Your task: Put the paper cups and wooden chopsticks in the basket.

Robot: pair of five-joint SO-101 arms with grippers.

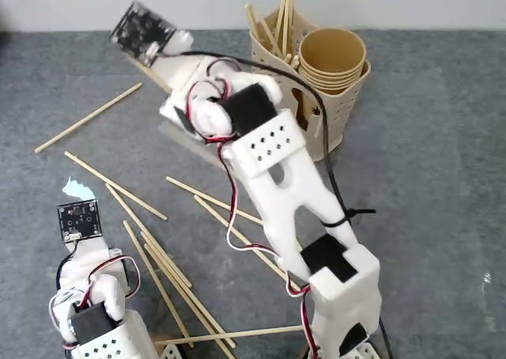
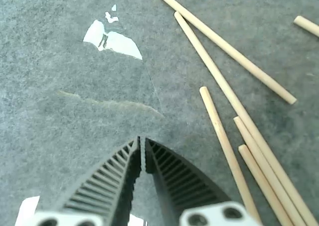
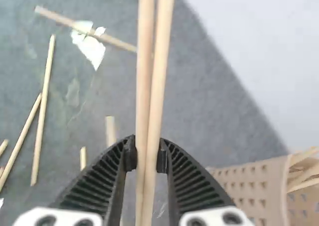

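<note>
A tan perforated basket [image 1: 338, 114] stands at the back of the table with stacked paper cups [image 1: 332, 54] and several chopsticks [image 1: 277, 19] upright in it. My right gripper [image 3: 146, 154] is shut on two wooden chopsticks [image 3: 152, 61], held above the mat just left of the basket [image 3: 249, 186]. In the high view that pair [image 1: 150, 73] pokes out beside the right arm's wrist. Several loose chopsticks [image 1: 158, 264] lie across the grey mat. At the front left my left gripper [image 2: 142, 142] is shut on nothing, low over the mat, with chopsticks [image 2: 227, 136] beside it.
A white paper scrap [image 2: 112, 37] lies on the mat ahead of the left gripper. The right arm [image 1: 277, 177] stretches diagonally over the middle. One chopstick [image 1: 87, 118] lies far left. The mat to the right of the basket is bare.
</note>
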